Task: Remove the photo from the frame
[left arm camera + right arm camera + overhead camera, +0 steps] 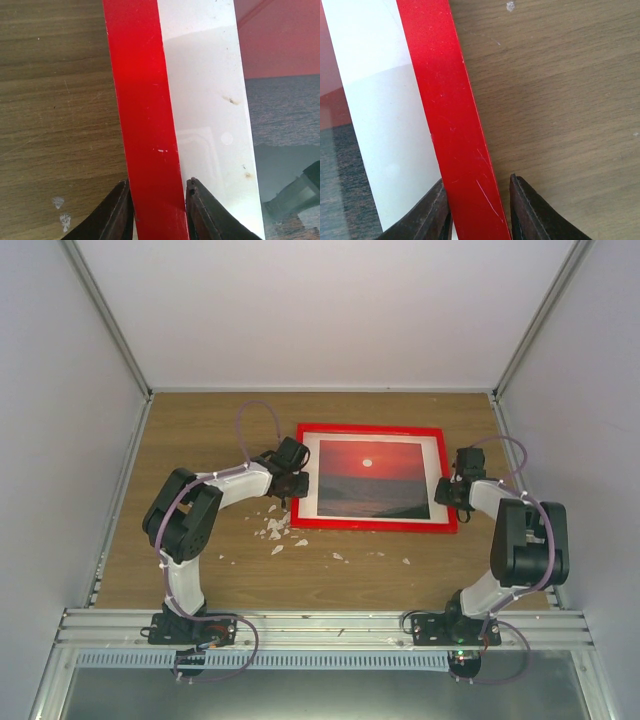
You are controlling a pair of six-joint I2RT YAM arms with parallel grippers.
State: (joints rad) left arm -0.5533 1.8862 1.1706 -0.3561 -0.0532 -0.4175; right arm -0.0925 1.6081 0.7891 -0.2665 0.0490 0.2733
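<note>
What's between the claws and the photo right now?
The frame itself: left claw and right claw each straddle a red side rail, and the white mat lies between rail and photo. A glossy pane seems to cover it.

Right gripper (476,182) straddles red frame (445,100) rail. Inner finger against mat-side edge, outer finger just beside outer edge, contact unclear. White mat (380,100), photo (332,170) sliver beyond. Wooden table (560,110) outside.
</note>
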